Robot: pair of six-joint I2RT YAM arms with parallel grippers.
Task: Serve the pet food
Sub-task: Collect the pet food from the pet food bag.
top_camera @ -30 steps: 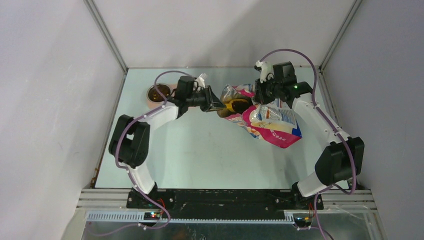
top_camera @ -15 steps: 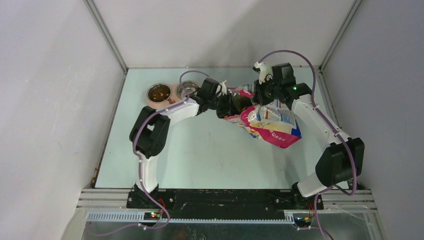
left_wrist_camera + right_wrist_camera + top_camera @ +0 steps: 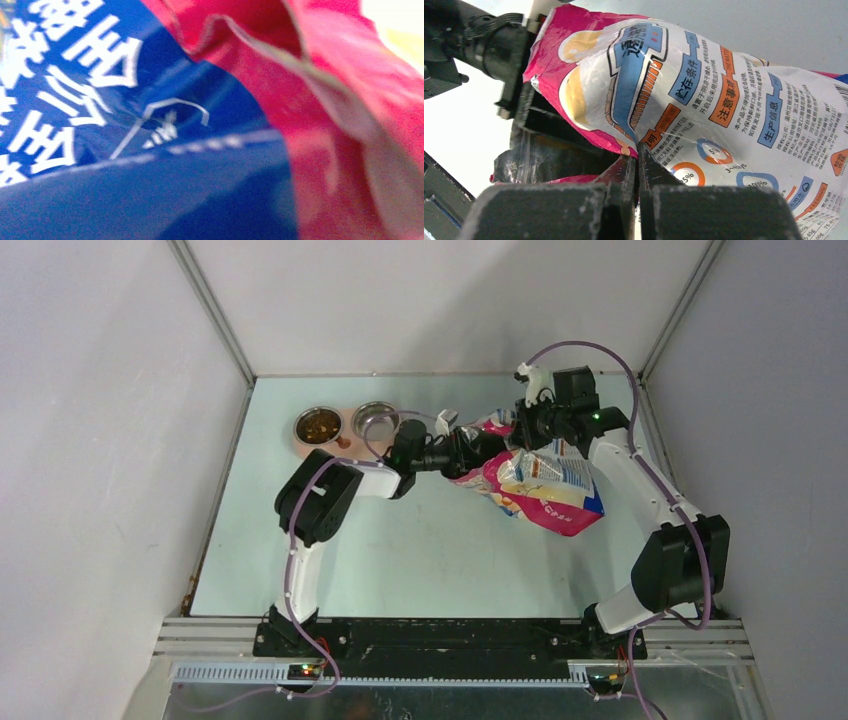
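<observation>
The glossy pink, blue and white pet food bag [image 3: 548, 492] lies tilted at the right back of the table, mouth facing left. My right gripper [image 3: 638, 150] is shut on the bag's [image 3: 704, 85] upper mouth edge, holding it open. My left gripper [image 3: 470, 447] reaches into the mouth, and its fingertips and the scoop it carries are hidden inside. The left wrist view shows only the bag's skin [image 3: 100, 190], very close. Brown kibble [image 3: 318, 425] fills the left bowl of the pink feeder [image 3: 345, 437]. The right bowl [image 3: 375, 419] looks bare steel.
The feeder stands at the back left near the left wall. Both arms meet at the bag near the back wall. The left arm's black wrist [image 3: 484, 40] crosses in front of the bag mouth. Purple cables loop above both arms.
The left arm swung right from the feeder, and its gripper with the orange scoop went into the bag's mouth. Both bowls now show. The right gripper kept its hold.
</observation>
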